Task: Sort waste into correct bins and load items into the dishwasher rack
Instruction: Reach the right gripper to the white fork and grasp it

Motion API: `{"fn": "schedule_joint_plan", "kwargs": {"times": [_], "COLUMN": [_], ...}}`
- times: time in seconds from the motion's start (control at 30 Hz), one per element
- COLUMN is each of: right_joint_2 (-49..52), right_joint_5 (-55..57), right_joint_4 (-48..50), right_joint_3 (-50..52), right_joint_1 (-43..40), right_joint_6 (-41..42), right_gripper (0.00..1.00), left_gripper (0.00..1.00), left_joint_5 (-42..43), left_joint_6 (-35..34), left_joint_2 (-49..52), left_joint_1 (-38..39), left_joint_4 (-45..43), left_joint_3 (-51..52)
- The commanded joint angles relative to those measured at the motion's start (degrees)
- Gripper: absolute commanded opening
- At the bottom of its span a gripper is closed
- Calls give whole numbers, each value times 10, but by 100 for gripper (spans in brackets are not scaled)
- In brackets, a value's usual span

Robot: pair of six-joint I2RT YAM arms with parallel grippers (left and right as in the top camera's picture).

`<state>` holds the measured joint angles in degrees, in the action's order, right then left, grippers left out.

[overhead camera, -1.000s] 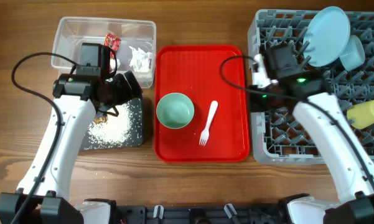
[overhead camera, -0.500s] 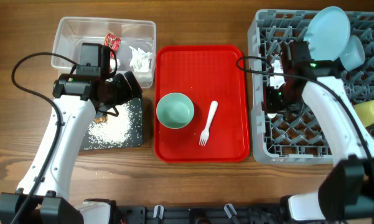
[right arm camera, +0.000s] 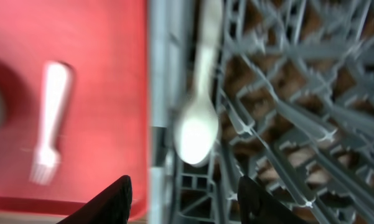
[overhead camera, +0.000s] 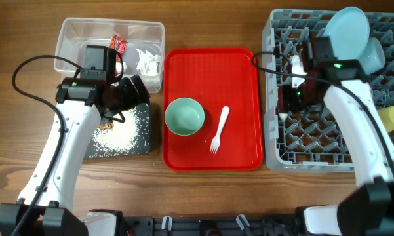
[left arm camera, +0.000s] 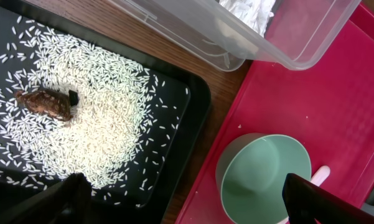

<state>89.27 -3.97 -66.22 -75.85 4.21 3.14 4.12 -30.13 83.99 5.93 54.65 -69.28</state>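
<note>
My right gripper (right arm camera: 185, 202) stands open over the left edge of the grey dishwasher rack (overhead camera: 315, 147). The white spoon (right arm camera: 199, 118) lies free among the rack's pegs just ahead of its fingers; the view is blurred. The rack also holds a light blue plate (overhead camera: 344, 29), a light blue bowl (overhead camera: 372, 56) and a yellow cup (overhead camera: 393, 118). On the red tray (overhead camera: 239, 65) sit the pale green bowl (overhead camera: 184, 116) and the white fork (overhead camera: 219, 129). My left gripper (left arm camera: 193, 211) hangs open and empty between the black tray (left arm camera: 193, 106) and the green bowl (left arm camera: 264, 177).
The black tray holds scattered rice (left arm camera: 93, 124) and a brown lump (left arm camera: 43, 102). Behind it the clear tub (overhead camera: 75, 33) contains a red wrapper (overhead camera: 118, 44) and white tissue (overhead camera: 146, 60). Bare wood table runs along the front.
The right arm has shifted a little right, still over the rack's left edge, and its jaws have opened, leaving the spoon in the rack. The left arm has not moved.
</note>
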Motion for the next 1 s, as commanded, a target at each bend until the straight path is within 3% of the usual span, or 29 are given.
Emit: {"fn": "schedule_joint_plan", "kwargs": {"times": [0.0, 0.43, 0.97], "right_joint_2": [-34, 24, 204], "right_joint_5": [-104, -69, -45], "right_joint_4": [13, 57, 65], "right_joint_3": [-18, 4, 4], "right_joint_1": [25, 187, 268], "right_joint_6": [6, 156, 300], "right_gripper": [56, 56, 56], "left_gripper": [100, 100, 100], "left_joint_5": [-10, -10, -10], "left_joint_6": [-2, -2, -2], "left_joint_2": [-10, -10, -10], "left_joint_1": [-2, -2, -2], "left_joint_4": [0, 1, 1], "left_joint_3": [-1, -1, -1]}}
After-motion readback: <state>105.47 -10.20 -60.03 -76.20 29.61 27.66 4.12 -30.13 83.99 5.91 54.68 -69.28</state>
